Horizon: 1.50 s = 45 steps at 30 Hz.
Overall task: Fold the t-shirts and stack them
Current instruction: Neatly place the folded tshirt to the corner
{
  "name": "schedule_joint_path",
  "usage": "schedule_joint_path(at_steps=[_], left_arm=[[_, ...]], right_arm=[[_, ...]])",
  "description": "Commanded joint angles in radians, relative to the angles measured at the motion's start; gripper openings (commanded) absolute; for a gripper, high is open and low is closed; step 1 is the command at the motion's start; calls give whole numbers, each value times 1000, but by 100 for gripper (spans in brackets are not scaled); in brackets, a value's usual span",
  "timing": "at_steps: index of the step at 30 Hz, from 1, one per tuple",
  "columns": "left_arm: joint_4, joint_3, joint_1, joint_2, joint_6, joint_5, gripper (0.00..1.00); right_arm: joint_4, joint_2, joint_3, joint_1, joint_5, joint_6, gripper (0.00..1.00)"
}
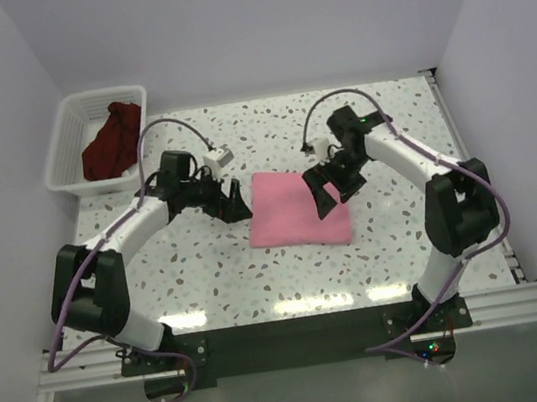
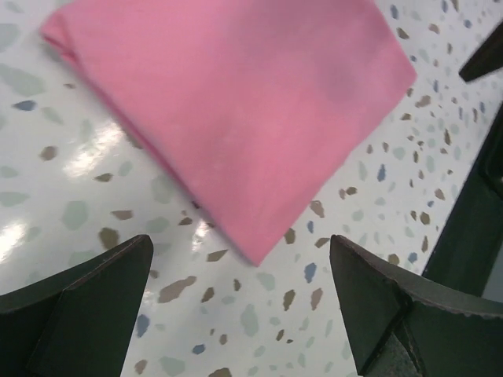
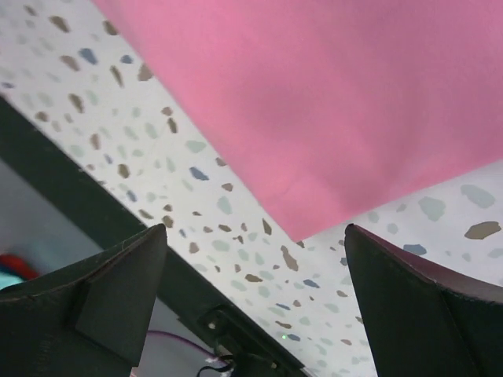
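I have both arms reaching in toward the middle of the speckled table [image 1: 259, 273], one on each side of the pink t-shirt [image 1: 297, 208]. The shirt lies flat, folded into a neat rectangle set slightly askew. Its edges look straight and its corners crisp. Tabletop shows all round it, with the widest stretches on the left and right sides.

The left gripper [image 1: 231, 201] sits just beside the shirt's left edge, toward the near-left corner. Its jaws are spread wide with nothing between them. In the left wrist view one corner of the folded cloth points into the gap between the two dark fingers [image 2: 86, 306], with only tabletop below it.

The right gripper [image 1: 326, 195] hangs at the shirt's right edge. It is also spread wide and holds nothing. In its wrist view a corner of the shirt points down between the fingers, and the dark table edge runs close by on the left.

The maroon t-shirt [image 1: 115, 140] is a loose, unfolded bundle in the white lattice basket [image 1: 65, 140]. The basket sits at the table's far-left corner, close to the wall and well apart from both grippers.
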<state>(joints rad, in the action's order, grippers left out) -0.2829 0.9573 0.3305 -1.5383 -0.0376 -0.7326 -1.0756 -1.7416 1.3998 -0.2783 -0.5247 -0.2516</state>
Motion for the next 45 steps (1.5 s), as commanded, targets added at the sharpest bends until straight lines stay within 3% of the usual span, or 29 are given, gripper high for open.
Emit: schedule_joint_path(at_steps=[1, 6, 11, 14, 18, 24, 28, 32, 38, 42, 45], left_arm=[[-2, 78, -59, 7, 30, 130, 100], [-19, 100, -116, 43, 22, 177, 100], [-38, 86, -146, 52, 21, 180, 100], [-41, 92, -154, 43, 19, 182, 100], [-47, 106, -163, 32, 2, 179, 100], [-62, 130, -165, -6, -25, 157, 100], [-71, 150, -165, -40, -24, 151, 100], [-85, 184, -165, -69, -13, 142, 100], [-105, 225, -165, -75, -22, 159, 100], [-114, 232, -165, -60, -28, 167, 100], [-114, 230, -165, -45, -31, 168, 100]], right_arm=[[103, -16, 24, -166, 314, 116, 99], [193, -87, 44, -372, 523, 163, 99], [235, -263, 122, -398, 552, 184, 99], [218, -332, 113, -354, 528, 150, 99], [201, -276, -1, -195, 509, 10, 99], [109, -214, -61, 129, 538, -432, 98], [31, -281, 26, 306, 554, -758, 99], [-49, -387, 233, 384, 557, -876, 99], [-144, -418, 448, 398, 497, -827, 99], [-176, -346, 565, 415, 430, -578, 99], [-165, -250, 545, 419, 431, -412, 99]])
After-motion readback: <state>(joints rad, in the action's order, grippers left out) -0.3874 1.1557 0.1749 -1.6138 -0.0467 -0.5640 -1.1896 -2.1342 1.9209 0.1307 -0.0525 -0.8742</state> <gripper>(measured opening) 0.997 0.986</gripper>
